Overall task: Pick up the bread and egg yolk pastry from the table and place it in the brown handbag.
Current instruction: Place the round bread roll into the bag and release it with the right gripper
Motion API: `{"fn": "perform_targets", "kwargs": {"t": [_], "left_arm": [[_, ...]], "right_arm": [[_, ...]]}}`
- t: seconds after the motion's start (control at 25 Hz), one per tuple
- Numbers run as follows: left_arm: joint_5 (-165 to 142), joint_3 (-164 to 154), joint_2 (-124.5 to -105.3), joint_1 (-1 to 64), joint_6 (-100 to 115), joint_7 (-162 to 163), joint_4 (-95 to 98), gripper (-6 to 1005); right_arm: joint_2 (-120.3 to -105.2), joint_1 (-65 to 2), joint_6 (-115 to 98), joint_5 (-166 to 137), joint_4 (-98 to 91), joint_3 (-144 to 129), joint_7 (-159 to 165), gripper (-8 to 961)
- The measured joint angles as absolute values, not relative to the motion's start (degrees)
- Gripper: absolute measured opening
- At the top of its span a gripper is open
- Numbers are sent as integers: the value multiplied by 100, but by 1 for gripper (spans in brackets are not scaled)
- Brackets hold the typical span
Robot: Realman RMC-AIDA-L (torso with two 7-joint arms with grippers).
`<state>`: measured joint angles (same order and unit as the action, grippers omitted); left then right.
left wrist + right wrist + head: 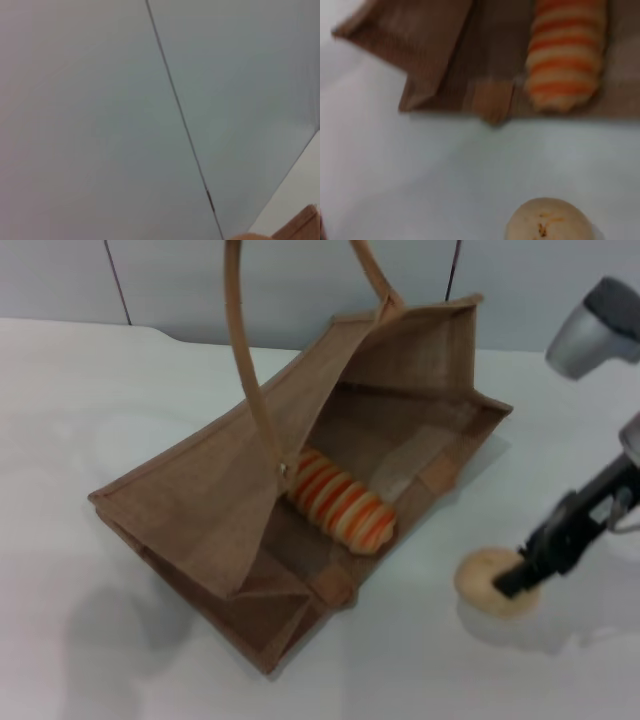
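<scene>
The brown handbag lies open on the white table, its mouth toward my right side. The bread, a striped orange and tan loaf, rests inside it near the opening, and the right wrist view shows the bread on the bag's inner wall. The egg yolk pastry, a round pale bun, is held above the table just right of the bag's mouth; it also appears as the egg yolk pastry in the right wrist view. My right gripper holds the pastry by its right part. My left gripper is out of view.
The bag's two tan loop handles rise up past the top of the head view. A tan piece shows in a corner of the left wrist view, before a grey panelled wall. White table lies around the bag.
</scene>
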<state>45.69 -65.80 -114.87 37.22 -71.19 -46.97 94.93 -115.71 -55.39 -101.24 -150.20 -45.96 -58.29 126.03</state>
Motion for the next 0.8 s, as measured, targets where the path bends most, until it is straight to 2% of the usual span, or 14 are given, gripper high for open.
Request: {"fn": "perform_targets", "kwargs": {"t": [0.8], "left_arm": [[4933, -6802, -11620, 4094, -7046, -4642, 9684, 107]], "right_arm": [[-11595, -5963, -8224, -13937, -3831, -5549, 12036, 374]]}}
